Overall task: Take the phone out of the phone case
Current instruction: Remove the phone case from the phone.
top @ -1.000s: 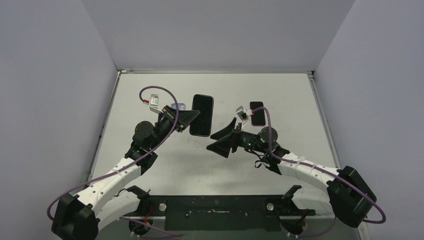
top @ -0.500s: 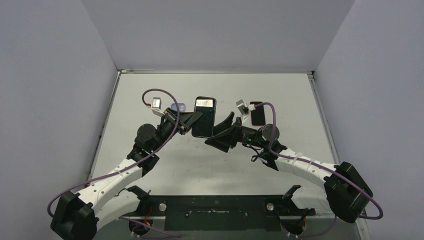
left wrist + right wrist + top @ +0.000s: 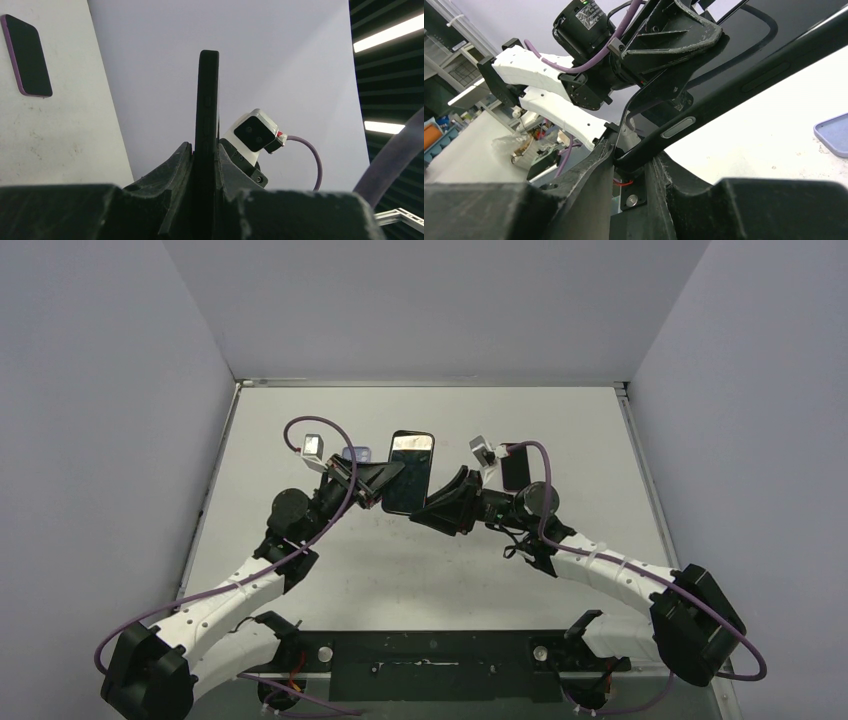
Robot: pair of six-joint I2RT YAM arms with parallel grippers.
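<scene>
Claws from both arms meet over the middle of the worktop [image 3: 400, 570]. The cased phone [image 3: 410, 472] is held up between them, off the surface and tilted, with a pale reflection on its dark screen near the far end.

The left claw [image 3: 388, 483] is clenched on the phone's left long edge. In the left wrist view the phone stands edge-on, a thin black slab rising straight out from between the two fingers [image 3: 175, 167], which press against both faces.

The right claw [image 3: 437, 502] grips the near right corner. In the right wrist view the black rim with its side button [image 3: 678, 127] runs diagonally up to the right, and the corner sits pinched between the fingertips [image 3: 591, 175]. Whether the case has begun to part from the phone cannot be told.

A second dark phone [image 3: 514, 468] lies flat on the worktop just beyond the right wrist, apart from the held one. A lavender piece [image 3: 358, 455] lies flat just beside the left claw, on its far side; what it is cannot be told.
</scene>
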